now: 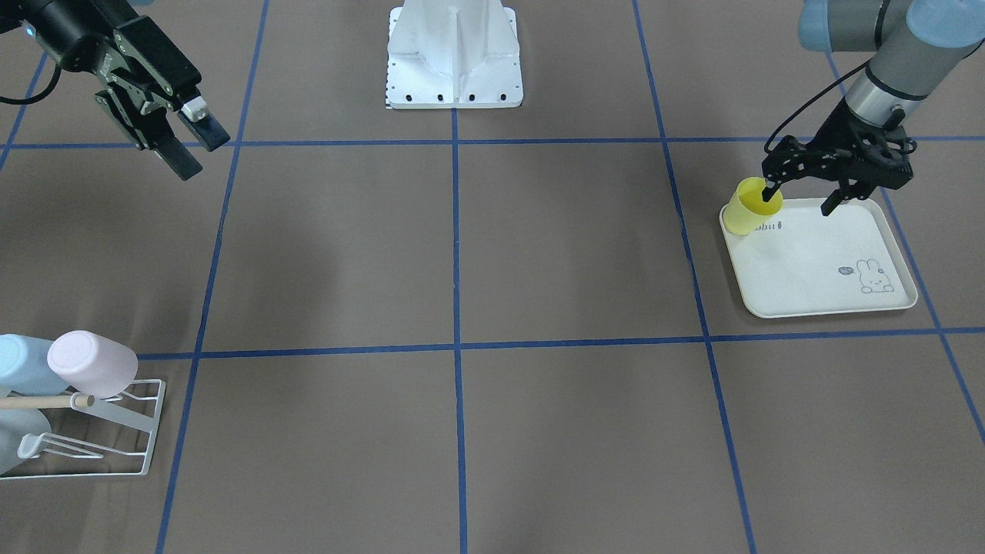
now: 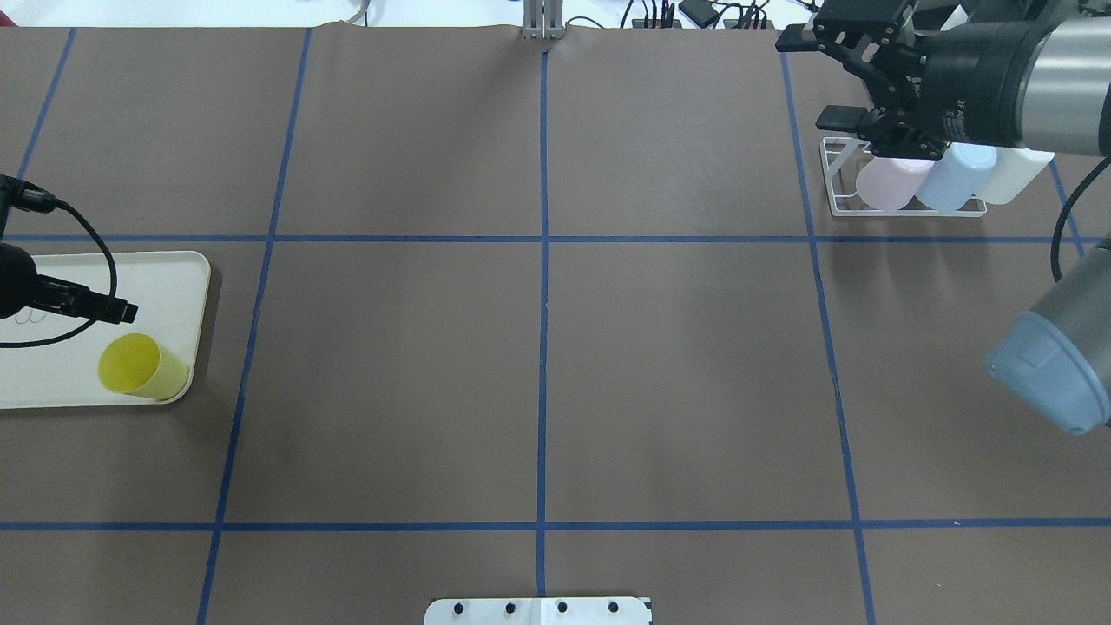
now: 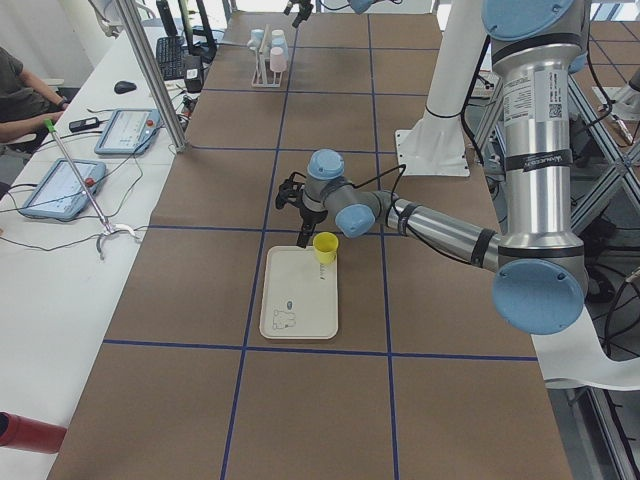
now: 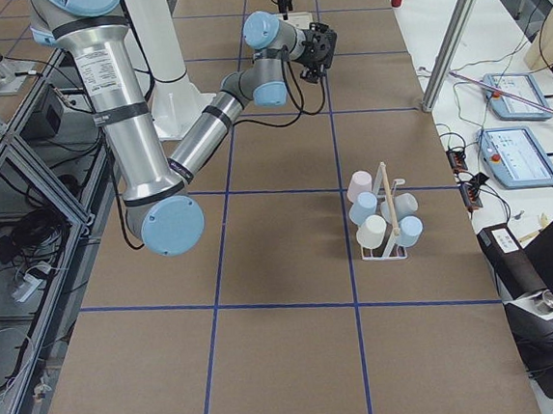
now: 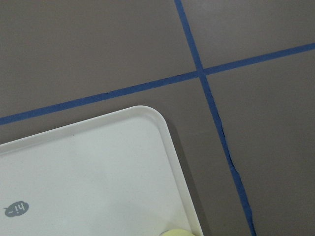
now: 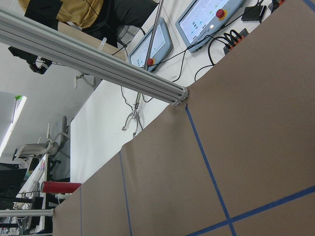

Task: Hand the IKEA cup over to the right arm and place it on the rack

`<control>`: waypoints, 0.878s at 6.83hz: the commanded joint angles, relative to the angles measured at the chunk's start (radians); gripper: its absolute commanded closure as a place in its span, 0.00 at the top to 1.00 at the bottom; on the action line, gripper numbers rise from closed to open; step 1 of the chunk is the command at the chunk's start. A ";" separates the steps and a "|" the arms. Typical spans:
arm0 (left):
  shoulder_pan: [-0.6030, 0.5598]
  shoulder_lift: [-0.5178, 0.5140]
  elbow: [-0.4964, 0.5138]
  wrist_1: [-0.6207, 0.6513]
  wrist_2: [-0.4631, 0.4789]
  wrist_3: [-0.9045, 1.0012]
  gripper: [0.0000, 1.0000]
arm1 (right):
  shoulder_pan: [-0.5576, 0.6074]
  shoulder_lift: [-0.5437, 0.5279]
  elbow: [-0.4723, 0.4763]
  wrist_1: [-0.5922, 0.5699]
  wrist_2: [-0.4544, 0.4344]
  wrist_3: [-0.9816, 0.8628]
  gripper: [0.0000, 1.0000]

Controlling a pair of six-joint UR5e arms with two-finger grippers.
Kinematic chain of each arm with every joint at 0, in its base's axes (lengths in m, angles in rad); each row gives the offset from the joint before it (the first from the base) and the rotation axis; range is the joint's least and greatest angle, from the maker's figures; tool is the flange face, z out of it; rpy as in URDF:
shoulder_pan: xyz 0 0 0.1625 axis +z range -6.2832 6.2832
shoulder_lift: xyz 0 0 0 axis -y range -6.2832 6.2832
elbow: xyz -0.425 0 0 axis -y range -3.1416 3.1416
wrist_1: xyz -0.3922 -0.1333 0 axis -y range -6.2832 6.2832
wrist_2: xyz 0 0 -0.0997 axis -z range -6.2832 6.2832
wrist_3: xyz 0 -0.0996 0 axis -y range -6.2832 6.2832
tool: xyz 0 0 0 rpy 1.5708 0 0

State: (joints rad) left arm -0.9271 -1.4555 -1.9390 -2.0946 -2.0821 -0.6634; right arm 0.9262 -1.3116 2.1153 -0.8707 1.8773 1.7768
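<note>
A: Where's the cup?
B: The yellow cup (image 1: 750,206) stands on the cream tray (image 1: 816,269), in the corner nearest the robot base and toward the table's middle. The tray is on the robot's left side of the table.
A: Orientation?
B: Upright. Mouth up, base on the tray, long axis vertical. Not tipped.
A: Left gripper?
B: The left gripper (image 1: 800,200) is over that same end of the tray, jaws apart, gripping nothing. In the front view one finger (image 1: 769,192) overlaps the cup's mouth and the other sits out over the bare tray. Can't tell whether the first finger is inside the rim or just above it.
A: Anything else on the tray?
B: Only the rabbit print (image 1: 873,277), at the end away from the cup.
A: Right side?
B: The right gripper (image 2: 805,78) is raised above the table, jaws wide apart and empty. It's well apart from the yellow cup.
A: Rack?
B: The white wire rack (image 1: 146,431) is on the robot's right, at the far edge from the base. A pink cup (image 1: 92,362) and a light blue cup (image 1: 23,365) sit mouth-down on its prongs, and the wooden rod (image 1: 38,401) crosses just below them.
</note>
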 commanded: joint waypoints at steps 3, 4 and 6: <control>0.040 0.000 0.041 0.008 0.010 0.013 0.99 | -0.007 0.000 -0.003 0.001 0.000 0.000 1.00; 0.056 0.000 0.043 0.008 0.010 0.010 0.99 | -0.007 0.000 -0.003 0.001 0.000 0.000 1.00; 0.063 0.012 0.044 0.005 0.008 0.016 0.99 | -0.007 0.000 -0.003 0.001 0.000 0.000 1.00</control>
State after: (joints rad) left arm -0.8686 -1.4526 -1.8961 -2.0871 -2.0728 -0.6503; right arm 0.9189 -1.3116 2.1123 -0.8697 1.8776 1.7764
